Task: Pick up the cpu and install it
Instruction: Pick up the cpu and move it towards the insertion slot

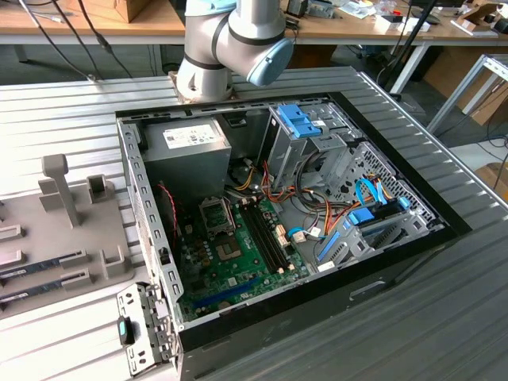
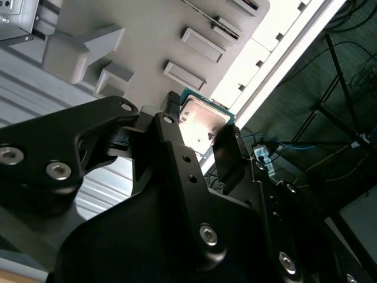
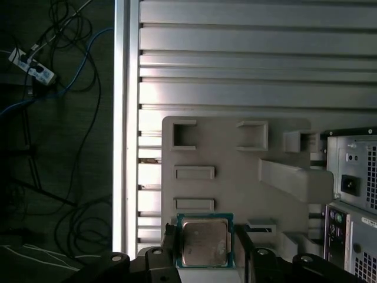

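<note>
Grey plastic makes up the flat tray (image 1: 75,238), which lies at the exterior view's left on the ribbed metal table (image 1: 63,119). Two memory sticks (image 1: 48,262) lie on the tray. In the first wrist view the cpu (image 3: 204,243), silver on top with a thin green rim, is at one edge of the tray, next to two small long slots (image 3: 194,172). The black gripper (image 3: 205,250) has its fingers (image 3: 243,250) clenched on two sides of the cpu, grasping it. The cpu does not rest on the tray but hangs in the grip, well above the tray's height. Just beside the tray, to the exterior view's right, sits the open computer case (image 1: 397,266). Inside it, the green board (image 1: 238,270) lies on the side nearest the tray, with a metal-framed socket (image 1: 216,213) on it. Well apart from the tray, behind the case, stands the robot arm (image 1: 230,40).
</note>
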